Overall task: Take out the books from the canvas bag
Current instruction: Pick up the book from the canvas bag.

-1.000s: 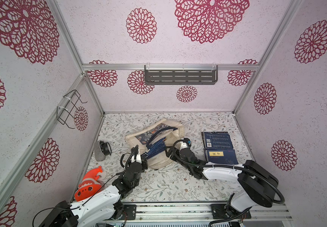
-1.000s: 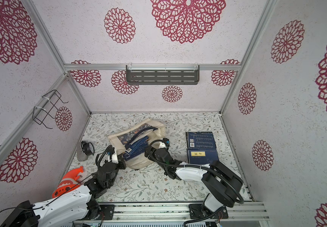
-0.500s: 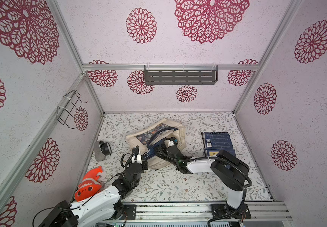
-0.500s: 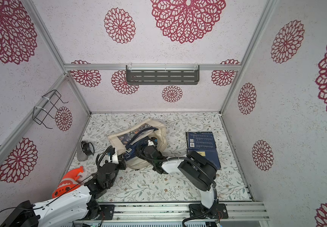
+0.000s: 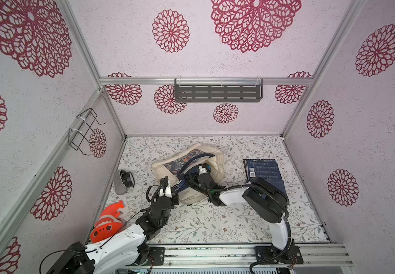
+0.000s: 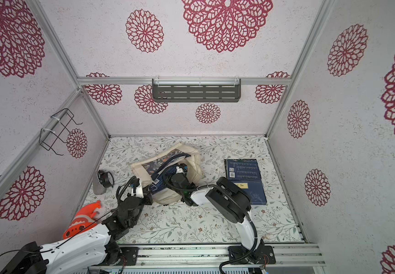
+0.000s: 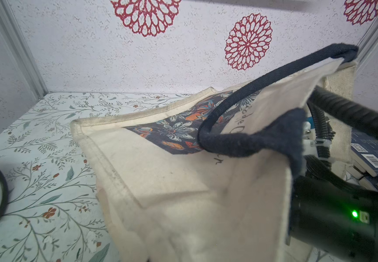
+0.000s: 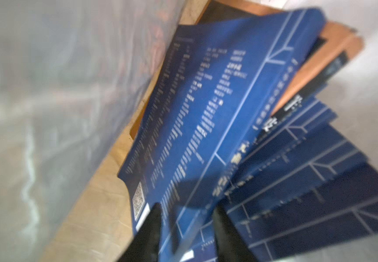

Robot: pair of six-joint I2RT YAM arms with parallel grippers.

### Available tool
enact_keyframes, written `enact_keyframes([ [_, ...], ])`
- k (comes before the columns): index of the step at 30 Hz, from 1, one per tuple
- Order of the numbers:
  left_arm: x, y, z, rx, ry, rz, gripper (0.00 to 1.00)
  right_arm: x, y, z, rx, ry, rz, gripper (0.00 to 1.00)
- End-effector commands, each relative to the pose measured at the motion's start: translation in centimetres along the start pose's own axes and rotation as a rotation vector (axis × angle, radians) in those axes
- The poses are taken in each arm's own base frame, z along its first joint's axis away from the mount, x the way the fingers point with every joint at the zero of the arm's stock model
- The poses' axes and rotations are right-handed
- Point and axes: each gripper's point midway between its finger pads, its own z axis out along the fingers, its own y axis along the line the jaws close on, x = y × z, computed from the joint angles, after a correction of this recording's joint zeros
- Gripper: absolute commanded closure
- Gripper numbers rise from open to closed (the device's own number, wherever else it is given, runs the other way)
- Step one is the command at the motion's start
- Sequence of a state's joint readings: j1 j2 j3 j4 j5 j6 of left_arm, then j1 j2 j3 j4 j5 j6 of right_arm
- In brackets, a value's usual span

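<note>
Item one, right claw point(image 8: 188, 231): deep inside the canvas bag point(image 5: 216, 161), jaws part-open and set astride the near corner of the uppermost blue book point(image 8: 206, 113). One finger lies over the cover and one past the spine, but I see no firm pinch, so I list it as holding nothing yet. Just beyond it are more of the books point(image 8: 308, 181), fanned with their spines toward the claw, and an orange-covered book point(image 8: 333, 56) behind the blue one. They lean against the bag's wall, which I judge is why I come in at a corner and not flat. On the claw's other flank there is blurred cloth, close in. Item two, left claw point(image 5: 175, 189): closed, just outside the bag's mouth, fingers hidden under fabric in its wrist view. The upper panel and navy strap point(image 7: 240, 143) rise from it like a flap, so I take it to be gripping the rim to hold the mouth open for the right arm. Obstruction: that strap passes close over the right wrist and could snag on the way out. Further out, on the right arm's side and well apart from the bag, a stack of books point(image 5: 263, 170) lies flat, partly hidden by the arm's elbow. On the left claw's outer side sit a round dial point(image 5: 125, 180), then an orange fish toy point(image 5: 107, 223); neither is in the way.
</note>
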State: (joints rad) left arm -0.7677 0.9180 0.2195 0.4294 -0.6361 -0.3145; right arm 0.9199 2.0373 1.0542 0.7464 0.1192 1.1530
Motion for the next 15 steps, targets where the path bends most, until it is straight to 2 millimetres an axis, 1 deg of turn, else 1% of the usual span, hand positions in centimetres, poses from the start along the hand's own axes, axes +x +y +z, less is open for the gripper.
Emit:
enact_keyframes([
  [1, -1.5, -1.8, -0.2, 0.073, -0.049, -0.023, 1.0, -2.1, 2.4, 0.3, -0.088, -0.055, 0.01, 0.71],
  [4, -1.5, -1.9, -0.1, 0.074, -0.044, -0.019, 1.0, -2.5, 3.0, 0.3, -0.114, -0.065, 0.016, 0.76],
  [7, -1.4, -2.0, -0.1, 0.076, -0.041, -0.013, 1.0, -3.0, 4.0, 0.3, -0.14, -0.077, 0.009, 0.78],
  [10, -1.3, -2.1, 0.0, 0.076, -0.037, -0.007, 1.0, -3.5, 4.9, 0.6, -0.153, -0.09, 0.007, 0.78],
  [15, -1.4, -2.1, 0.0, 0.076, -0.039, -0.004, 1.0, -3.1, 5.5, 1.8, -0.169, -0.069, 0.007, 0.72],
])
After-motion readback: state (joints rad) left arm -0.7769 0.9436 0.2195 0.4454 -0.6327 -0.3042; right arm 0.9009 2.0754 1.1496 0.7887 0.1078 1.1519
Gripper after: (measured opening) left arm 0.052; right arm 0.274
